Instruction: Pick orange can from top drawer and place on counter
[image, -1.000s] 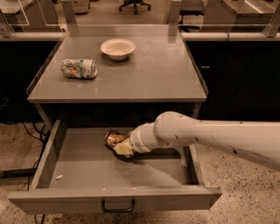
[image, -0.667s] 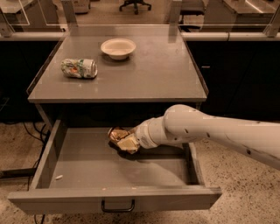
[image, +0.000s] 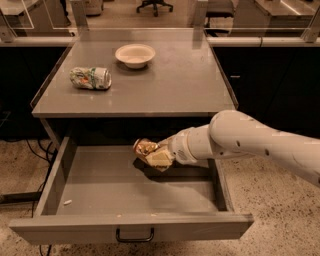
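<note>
Orange can (image: 144, 147): small, dented, shiny copper-orange, gripped tilted between the closed fingers of the gripper (image: 156, 157) over the rear middle of the top drawer (image: 75, 231). It appears to be clear of the drawer floor, though contact cannot be ruled out. The drawer stands open, grey and shallow, with a dark handle at centre front, below the flat grey counter (image: 170, 90).

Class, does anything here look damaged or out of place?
Both cans are dented: the orange can, gripped by the gripper over the open top drawer, and a green-and-white can lying on its side on the counter.
</note>
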